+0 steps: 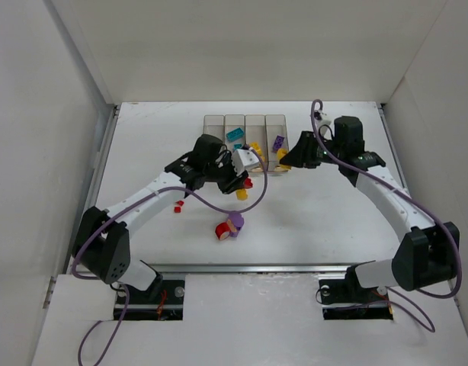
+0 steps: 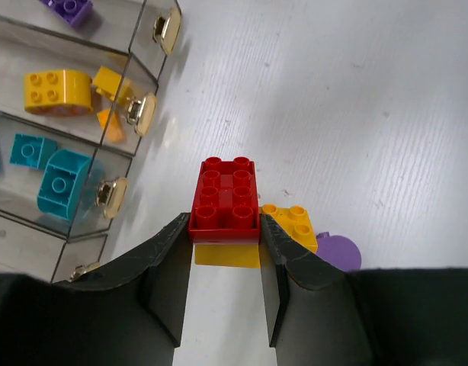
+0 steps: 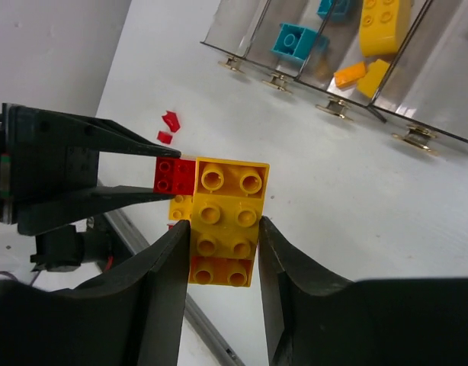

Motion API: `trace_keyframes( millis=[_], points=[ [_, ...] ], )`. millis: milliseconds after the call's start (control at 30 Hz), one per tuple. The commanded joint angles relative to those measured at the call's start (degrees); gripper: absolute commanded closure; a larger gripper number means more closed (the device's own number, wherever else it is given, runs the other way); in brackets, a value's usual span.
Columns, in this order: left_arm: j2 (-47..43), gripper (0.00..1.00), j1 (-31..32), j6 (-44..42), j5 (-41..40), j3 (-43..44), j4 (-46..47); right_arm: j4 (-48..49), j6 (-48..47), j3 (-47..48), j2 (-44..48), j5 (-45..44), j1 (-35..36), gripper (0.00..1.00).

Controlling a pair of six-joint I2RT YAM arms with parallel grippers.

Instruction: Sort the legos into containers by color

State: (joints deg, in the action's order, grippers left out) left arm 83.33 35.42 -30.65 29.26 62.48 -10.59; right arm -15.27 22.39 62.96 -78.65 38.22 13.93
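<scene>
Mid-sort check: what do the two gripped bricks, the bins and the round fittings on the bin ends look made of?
The red brick and yellow brick: hard moulded plastic, semi-gloss; soft highlights on crisp studs. The bins: clear greyish rigid plastic, perhaps acrylic; bricks show through the walls. The round fittings: probably brass-toned metal, judging by their mirror-like golden shine.

— What's in view apart from the job itself?
— A white bench (image 1: 333, 221), shut in by a plain white left wall (image 1: 36, 152), back wall (image 1: 257, 46) and right wall (image 1: 440, 114).
— And at the bench's near edge?
— A metal rail (image 1: 257, 268) runs along it. Nearer than that lies a white board (image 1: 249, 320) with two dark cut-outs.
— Its left edge?
— A grey metal strip (image 1: 103, 160) follows it.
</scene>
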Motion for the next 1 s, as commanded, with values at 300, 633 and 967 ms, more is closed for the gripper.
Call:
trace_keyframes(
  millis=[300,633,967],
  points=[
    [-3.87,1.0,-0.79,2.44,-2.62,-4.82,0.56,-2.47,-2.09,19.97,-13.78,-12.36,2.76,1.0],
    [-10.37,1.0,-4.04,6.22,-5.0,-9.3,1.1,-11.45,-1.65,53.39,-45.36,-21.61,7.25,0.99],
    [-10.91,1.0,-5.89,7.28,-4.47,-11.06,2.76,-10.92,0.63,60.61,-53.44,-22.4,7.25,0.39]
  ],
)
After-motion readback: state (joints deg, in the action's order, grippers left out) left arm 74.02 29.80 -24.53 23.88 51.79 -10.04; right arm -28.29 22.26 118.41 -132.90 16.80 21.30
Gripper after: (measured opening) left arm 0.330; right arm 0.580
